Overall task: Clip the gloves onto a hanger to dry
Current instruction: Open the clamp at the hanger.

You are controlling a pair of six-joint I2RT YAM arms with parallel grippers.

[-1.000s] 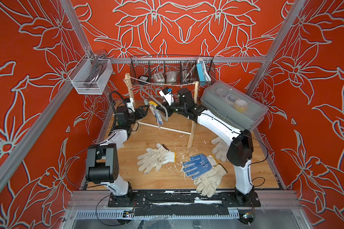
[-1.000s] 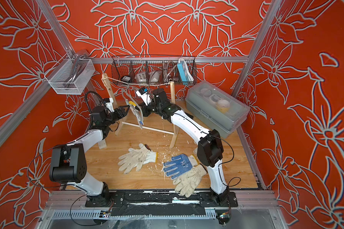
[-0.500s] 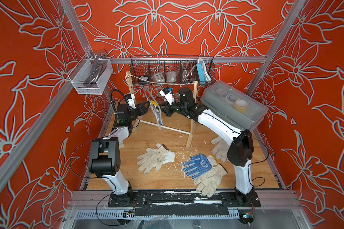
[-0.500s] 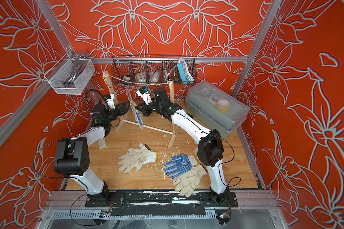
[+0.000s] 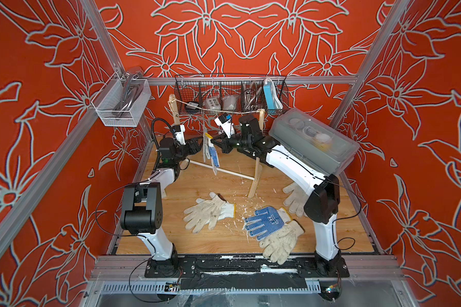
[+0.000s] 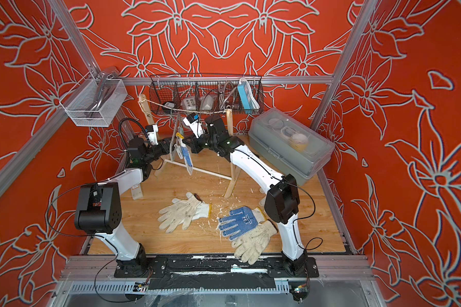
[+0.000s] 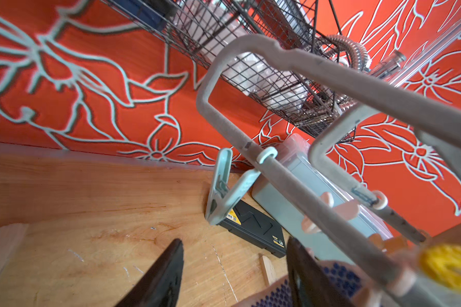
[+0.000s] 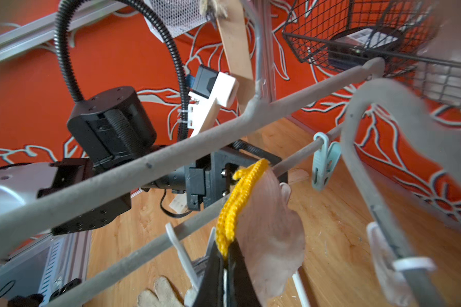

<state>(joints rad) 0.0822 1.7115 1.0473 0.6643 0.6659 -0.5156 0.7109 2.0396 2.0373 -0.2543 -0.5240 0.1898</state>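
In both top views the blue-dotted glove hangs fingers down between the arms; in the left wrist view the left gripper stands fingers apart, glove just beside one, near the hanger bar; in the right wrist view the right gripper clamps its yellow cuff.
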